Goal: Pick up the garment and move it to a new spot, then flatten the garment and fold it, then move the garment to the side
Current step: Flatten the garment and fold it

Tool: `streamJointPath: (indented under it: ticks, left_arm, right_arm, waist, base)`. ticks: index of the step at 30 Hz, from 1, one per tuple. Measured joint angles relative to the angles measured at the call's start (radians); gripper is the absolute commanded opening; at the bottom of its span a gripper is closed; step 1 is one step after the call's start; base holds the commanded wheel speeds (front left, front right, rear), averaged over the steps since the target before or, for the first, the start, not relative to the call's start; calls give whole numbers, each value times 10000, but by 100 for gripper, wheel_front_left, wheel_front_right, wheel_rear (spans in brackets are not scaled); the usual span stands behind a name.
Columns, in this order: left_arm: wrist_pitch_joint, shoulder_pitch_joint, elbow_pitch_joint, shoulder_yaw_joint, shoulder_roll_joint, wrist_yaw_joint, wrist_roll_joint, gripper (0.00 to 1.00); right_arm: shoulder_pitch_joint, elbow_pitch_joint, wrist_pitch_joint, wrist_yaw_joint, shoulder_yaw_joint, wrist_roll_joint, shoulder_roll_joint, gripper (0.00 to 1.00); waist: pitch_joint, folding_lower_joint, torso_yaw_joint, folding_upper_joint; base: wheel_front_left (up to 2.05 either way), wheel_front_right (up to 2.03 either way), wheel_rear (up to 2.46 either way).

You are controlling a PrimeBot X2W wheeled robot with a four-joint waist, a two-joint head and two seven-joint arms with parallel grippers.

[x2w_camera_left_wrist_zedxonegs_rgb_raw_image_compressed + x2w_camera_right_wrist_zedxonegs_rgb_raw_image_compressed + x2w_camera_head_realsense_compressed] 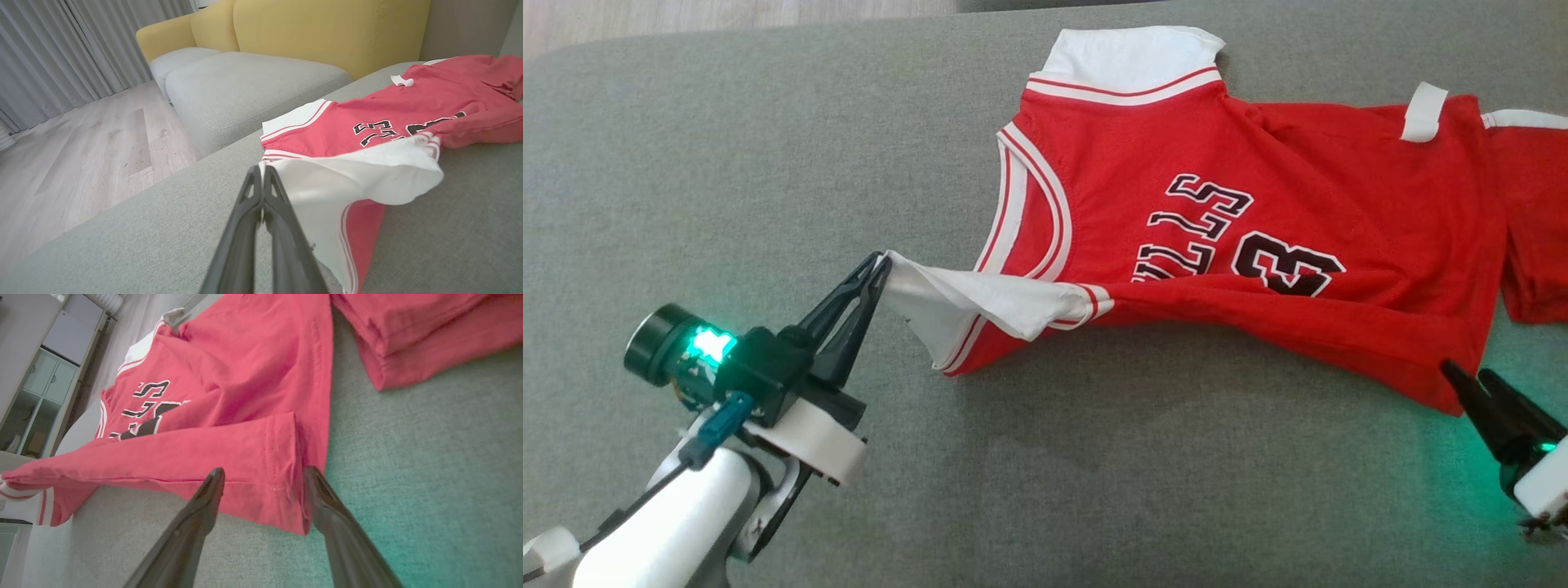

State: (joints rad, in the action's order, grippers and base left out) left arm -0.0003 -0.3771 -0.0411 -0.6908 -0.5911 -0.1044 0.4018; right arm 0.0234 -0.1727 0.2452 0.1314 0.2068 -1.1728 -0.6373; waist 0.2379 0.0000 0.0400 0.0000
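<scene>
- Jersey point(1258, 269) is spread on the grey cushion point(727, 163), with its near side lifted.
- Its white edge point(931, 302) is clamped by the left gripper point(882, 261), so the cloth is pulled taut.
- The jaws of the right gripper point(1466, 371) are set apart around the hem point(286, 490), perhaps ready for a pinch.

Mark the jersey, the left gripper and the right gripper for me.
jersey point(1258, 155): head view, red cloth near the lettering.
left gripper point(261, 166): left wrist view, fingertips shut on white cloth.
right gripper point(264, 471): right wrist view, midway between open fingertips.
</scene>
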Motion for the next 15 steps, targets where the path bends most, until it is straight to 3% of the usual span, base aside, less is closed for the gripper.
streamJointPath:
  ticks: [15]
  left_arm:
    - [-10, -15, -67, -13, -8, -100, 0, 0]
  right_arm:
    - [-406, -562, -343, 0, 581, -380, 119, 100]
  waist:
    - [182, 1, 7, 0]
  base:
    - [0, 0, 0]
